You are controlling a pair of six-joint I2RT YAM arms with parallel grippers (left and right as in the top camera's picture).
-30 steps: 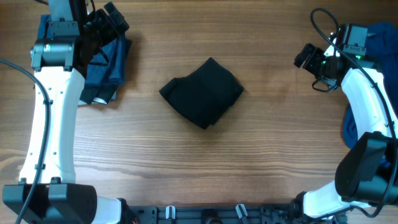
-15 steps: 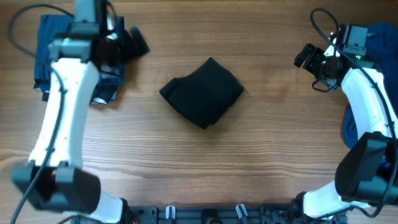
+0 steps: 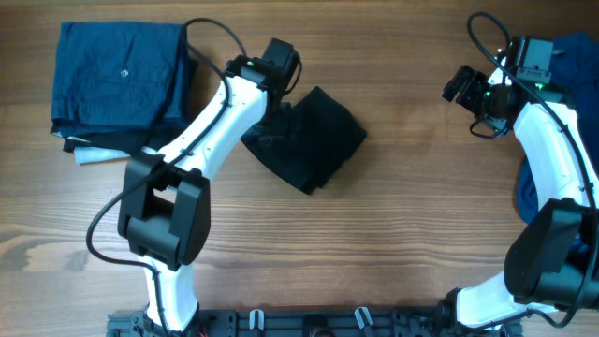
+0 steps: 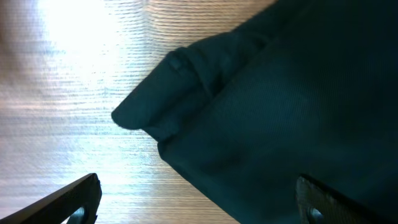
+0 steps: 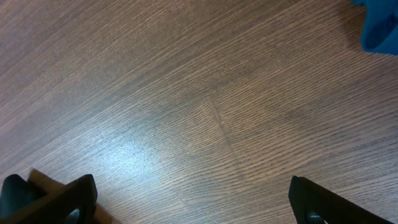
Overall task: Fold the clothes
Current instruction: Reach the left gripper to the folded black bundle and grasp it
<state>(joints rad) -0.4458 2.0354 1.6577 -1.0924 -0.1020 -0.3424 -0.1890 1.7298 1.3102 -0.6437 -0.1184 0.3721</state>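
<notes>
The folded black shirt [image 3: 318, 140] lies at frame centre on the table [image 3: 421, 234]. The left tool [image 4: 199, 202], spread wide, hangs over its left corner, perhaps just clear. The right tool [image 3: 465, 86], also spread, sits upper right, well apart.

table [image 3: 393, 215]: wood grain, smooth, slight sheen. black shirt [image 3: 323, 140] on it: matt cloth. blue garments [image 3: 117, 80]: matt, wrinkled cloth.

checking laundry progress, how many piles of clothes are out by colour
black: 1, the folded bundle in the middle
blue: 2, the folded stack at the left and the loose heap at the right edge, partly hidden
total: 3
</notes>
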